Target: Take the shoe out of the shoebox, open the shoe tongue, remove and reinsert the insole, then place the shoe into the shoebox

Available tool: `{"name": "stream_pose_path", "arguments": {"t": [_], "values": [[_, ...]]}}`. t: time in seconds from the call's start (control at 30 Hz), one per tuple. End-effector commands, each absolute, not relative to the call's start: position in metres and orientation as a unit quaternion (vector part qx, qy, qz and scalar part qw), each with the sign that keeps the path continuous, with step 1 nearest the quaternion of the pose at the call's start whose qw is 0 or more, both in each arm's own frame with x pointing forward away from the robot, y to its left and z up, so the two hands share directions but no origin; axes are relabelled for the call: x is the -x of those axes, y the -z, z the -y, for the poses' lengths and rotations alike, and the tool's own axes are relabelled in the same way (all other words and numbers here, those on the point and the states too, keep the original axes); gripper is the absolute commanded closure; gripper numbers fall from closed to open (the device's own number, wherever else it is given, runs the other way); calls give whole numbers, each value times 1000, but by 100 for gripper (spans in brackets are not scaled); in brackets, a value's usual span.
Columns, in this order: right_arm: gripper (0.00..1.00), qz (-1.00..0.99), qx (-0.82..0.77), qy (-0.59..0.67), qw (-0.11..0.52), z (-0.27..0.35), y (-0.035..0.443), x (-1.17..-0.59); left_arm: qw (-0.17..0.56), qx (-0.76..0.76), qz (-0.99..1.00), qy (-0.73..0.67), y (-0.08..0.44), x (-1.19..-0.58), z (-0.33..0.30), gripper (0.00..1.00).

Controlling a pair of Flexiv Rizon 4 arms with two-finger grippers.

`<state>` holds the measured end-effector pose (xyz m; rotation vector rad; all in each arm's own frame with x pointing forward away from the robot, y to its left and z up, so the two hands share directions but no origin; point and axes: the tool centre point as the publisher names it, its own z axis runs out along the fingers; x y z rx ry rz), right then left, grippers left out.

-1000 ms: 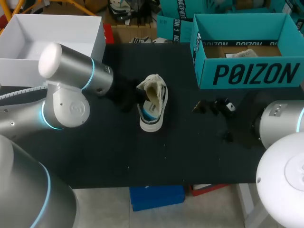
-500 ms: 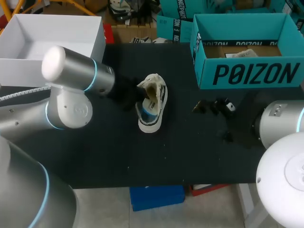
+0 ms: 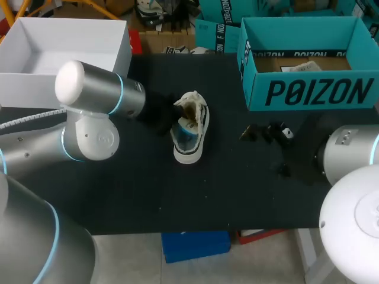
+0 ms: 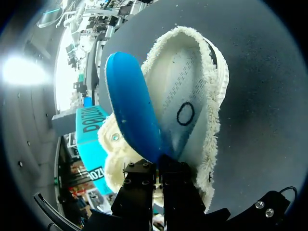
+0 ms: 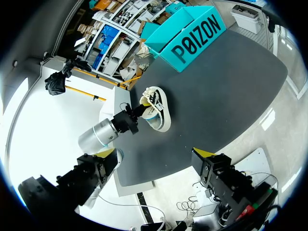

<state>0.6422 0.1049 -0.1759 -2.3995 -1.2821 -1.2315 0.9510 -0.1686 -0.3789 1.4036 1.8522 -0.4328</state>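
Left gripper [image 4: 158, 162]: clenched on the edge of the blue insole [image 4: 132, 110], both black fingers pinching it from two sides. The insole curves up on edge out of the shoe [image 4: 208, 91]. The pale printed footbed shows beside it, inside the fleecy collar.

Head view: shoe [image 3: 190, 135] upright on its white sole on the dark table [image 3: 118, 195], its blue insole [image 3: 186, 132] showing in the opening. The left arm [image 3: 95, 118] comes in on the shoe's left. Its gripper end sits against the shoe's left side, dark against the table, so the fingers are hard to make out here.

Right gripper [image 5: 155, 154]: released, yellow tips wide apart with nothing between them. It is well apart from the shoe, on the shoe's right.

The teal shoebox [image 3: 308, 93] stands open, beyond the shoe and to its right, not touching it. A white box [image 3: 65, 41] lies beyond the shoe to its left.
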Motion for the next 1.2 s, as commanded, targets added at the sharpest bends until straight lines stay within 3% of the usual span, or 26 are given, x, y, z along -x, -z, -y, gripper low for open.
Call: {"name": "stream_pose_path", "arguments": {"t": [0.03,0.23,0.27,0.3,0.43,0.47,0.93,1.2], "values": [[0,377,819,425,75,-93,170,-619,382,-548,-726,167,383,-955,172,100],[0,377,819,425,75,-93,170,-619,368,-557,-719,193,385,-945,176,100],[0,377,819,425,75,-93,170,-619,365,-558,-717,203,385,-942,177,89],[0,377,819,425,75,-93,170,-619,364,-559,-717,203,385,-941,177,64],[0,377,819,425,75,-93,170,-619,363,-559,-715,214,380,-933,174,9],[0,377,819,425,75,-93,170,-619,363,-558,-715,216,379,-932,173,2],[0,377,819,425,75,-93,170,-619,386,-562,-690,244,331,-928,178,1],[0,377,819,425,75,-93,170,-619,383,-569,-680,259,323,-915,185,9]]}}
